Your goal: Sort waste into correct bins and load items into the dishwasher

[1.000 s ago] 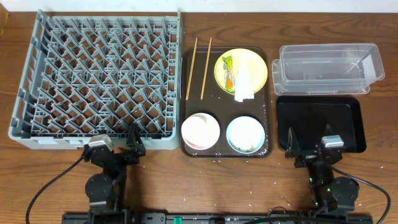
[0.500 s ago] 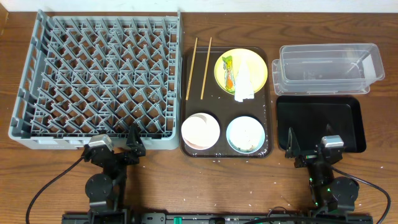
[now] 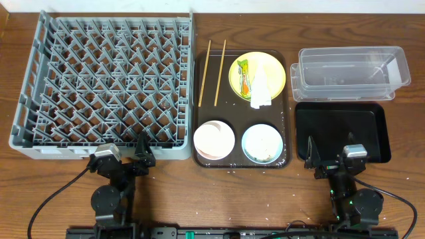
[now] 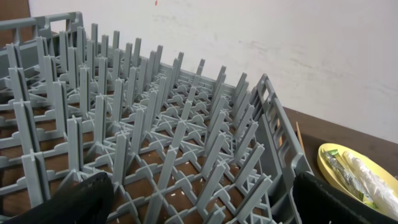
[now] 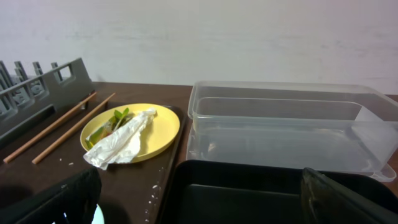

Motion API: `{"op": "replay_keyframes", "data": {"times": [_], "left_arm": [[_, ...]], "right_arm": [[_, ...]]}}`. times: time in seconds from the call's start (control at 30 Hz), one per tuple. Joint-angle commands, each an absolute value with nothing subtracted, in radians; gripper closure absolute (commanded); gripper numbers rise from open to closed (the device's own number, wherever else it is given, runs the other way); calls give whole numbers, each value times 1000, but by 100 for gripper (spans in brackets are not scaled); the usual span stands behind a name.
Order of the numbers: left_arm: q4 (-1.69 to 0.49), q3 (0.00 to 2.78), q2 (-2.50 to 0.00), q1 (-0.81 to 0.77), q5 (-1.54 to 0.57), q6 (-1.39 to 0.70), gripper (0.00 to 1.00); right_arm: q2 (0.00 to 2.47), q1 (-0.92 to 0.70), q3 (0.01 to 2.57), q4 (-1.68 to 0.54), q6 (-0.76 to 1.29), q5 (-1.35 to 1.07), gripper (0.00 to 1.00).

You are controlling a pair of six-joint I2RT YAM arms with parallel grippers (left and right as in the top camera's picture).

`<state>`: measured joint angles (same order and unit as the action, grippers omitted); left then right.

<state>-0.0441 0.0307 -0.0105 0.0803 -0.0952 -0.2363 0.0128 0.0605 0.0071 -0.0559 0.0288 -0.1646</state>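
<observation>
The grey dish rack [image 3: 30,86] fills the left of the table and holds nothing. A brown serving tray [image 3: 229,109] carries two chopsticks [image 3: 212,63], a white bowl [image 3: 214,139], a light blue bowl [image 3: 261,143] with rice grains, and a yellow plate [image 3: 272,70]. On the plate lie the napkin [image 3: 260,93] and the wrapper [image 3: 244,76]. I cannot make out the small cup. The clear tub [image 3: 348,73] and black tray [image 3: 342,129] lie on the right. My left gripper [image 3: 129,158] is open before the rack's near edge. My right gripper [image 3: 329,158] is open at the black tray's near edge.
Loose rice grains [image 5: 155,193] dot the brown tray beside the black tray [image 5: 249,186]. In the right wrist view the plate [image 5: 158,130], napkin [image 5: 121,143] and tub [image 5: 280,124] lie ahead. The left wrist view shows the rack's pegs [image 4: 155,124]. A wall stands behind the table.
</observation>
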Motion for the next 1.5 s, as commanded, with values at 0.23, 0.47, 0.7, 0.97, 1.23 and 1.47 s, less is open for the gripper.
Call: {"op": "replay_keyframes", "data": {"times": [0.23, 0.47, 0.7, 0.97, 1.23, 1.47], "left_arm": [[-59, 4, -4, 79, -104, -238, 7], [-58, 4, -4, 79, -108, -248, 7], [19, 4, -4, 79, -254, -249, 7], [113, 65, -13, 79, -256, -269, 7], [-79, 461, -344, 79, -262, -244, 7], [-533, 1048, -827, 79, -360, -226, 7]], "right_arm": [[9, 64, 6, -60, 13, -173, 1], [9, 64, 6, -60, 13, -162, 1], [9, 64, 6, -51, 14, -223, 1], [11, 64, 25, 115, 31, -345, 1], [270, 64, 306, 57, 38, -353, 1], [835, 63, 881, -286, 36, -522, 1]]}}
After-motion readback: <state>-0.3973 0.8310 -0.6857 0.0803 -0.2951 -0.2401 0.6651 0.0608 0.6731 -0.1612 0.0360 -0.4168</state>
